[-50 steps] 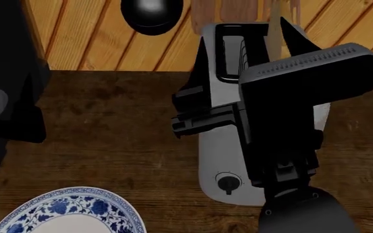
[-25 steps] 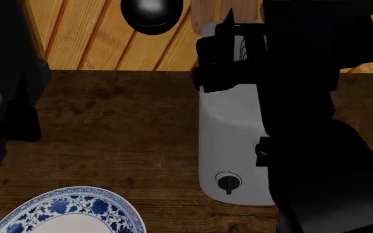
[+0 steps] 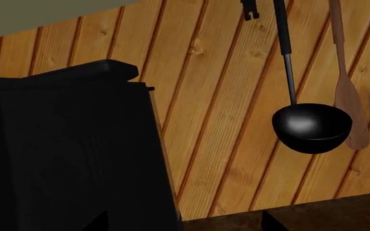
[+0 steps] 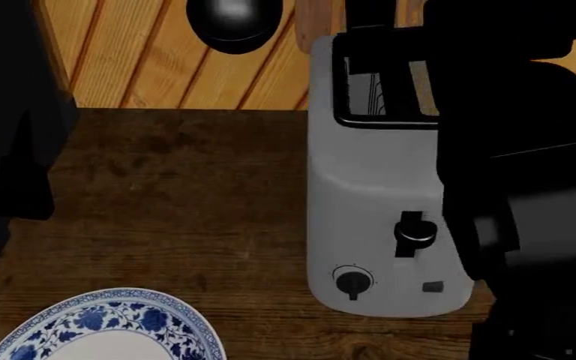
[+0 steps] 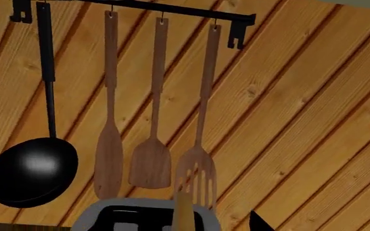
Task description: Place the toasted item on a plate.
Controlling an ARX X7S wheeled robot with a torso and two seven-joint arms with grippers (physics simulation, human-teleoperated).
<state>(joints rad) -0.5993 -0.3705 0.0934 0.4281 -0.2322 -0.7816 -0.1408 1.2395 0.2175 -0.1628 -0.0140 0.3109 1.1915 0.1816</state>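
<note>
Toast (image 4: 423, 88) stands in the toaster's (image 4: 373, 217) right slot at the far right of the worktop (image 4: 178, 202), plate (image 4: 108, 330), seen from the head alone, at the near left edge. Wrist views add a ladle (image 5: 31, 171) and wooden utensils (image 5: 152, 163) hanging on the wall. Right arm (image 4: 528, 172) looms over the toaster's right side; neither pincer's state can be told.

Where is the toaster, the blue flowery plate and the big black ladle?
toaster (image 4: 368, 202), head view, on its bare grey top.
plate (image 4: 148, 319), head view, on its blue flowery rim.
ladle (image 3: 312, 126), left wrist view, on its round black bowl.
</note>
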